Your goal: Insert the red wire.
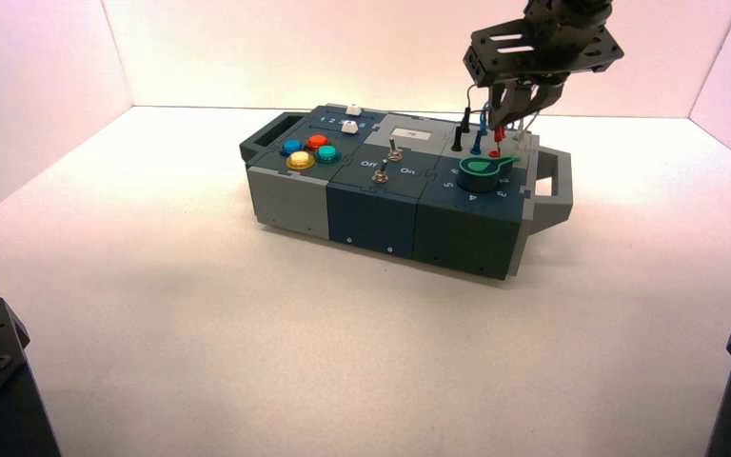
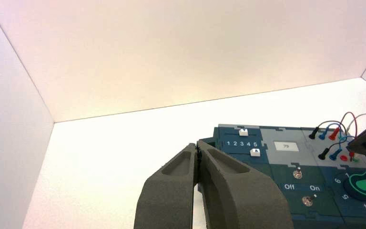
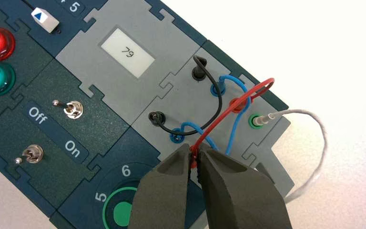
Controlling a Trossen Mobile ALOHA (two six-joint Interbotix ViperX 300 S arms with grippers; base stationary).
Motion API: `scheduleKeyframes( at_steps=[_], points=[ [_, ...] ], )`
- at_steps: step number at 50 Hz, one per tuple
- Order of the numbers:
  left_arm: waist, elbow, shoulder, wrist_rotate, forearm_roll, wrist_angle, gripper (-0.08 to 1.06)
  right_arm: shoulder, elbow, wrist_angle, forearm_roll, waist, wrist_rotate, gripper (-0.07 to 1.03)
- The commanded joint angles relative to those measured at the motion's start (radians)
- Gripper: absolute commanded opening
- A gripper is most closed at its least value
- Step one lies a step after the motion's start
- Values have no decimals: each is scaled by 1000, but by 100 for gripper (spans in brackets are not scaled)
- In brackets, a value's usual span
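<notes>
The box's display (image 3: 126, 52) is showing "79"; switch labels are reading "Off", "On". The right gripper (image 3: 194, 160) is reaching down, jaws pinching the red wire (image 3: 228, 107). The left gripper (image 2: 198, 164) is idling with jaws closed.

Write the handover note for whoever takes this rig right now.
Right gripper: shut on the free plug of the red wire, over the box's wire panel at its right end.
Left gripper: shut, empty, parked away from the box's left end.
Done: the wire's other plug sits in its far red socket; black and blue wires are both plugged.
Left: lower the held plug into the empty red socket beside the near blue plug, then release.
</notes>
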Motion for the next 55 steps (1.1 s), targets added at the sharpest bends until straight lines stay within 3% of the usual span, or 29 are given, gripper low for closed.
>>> scheduleKeyframes(
  at_steps=[1, 55],
  points=[
    [6, -32, 3, -2, -2, -12, -3, -9, -21, -11, -3, -6, 6, -2],
    [6, -32, -5, -2, -2, -15, -3, 6, -54, -8, -23, -37, 5, -2]
  ],
)
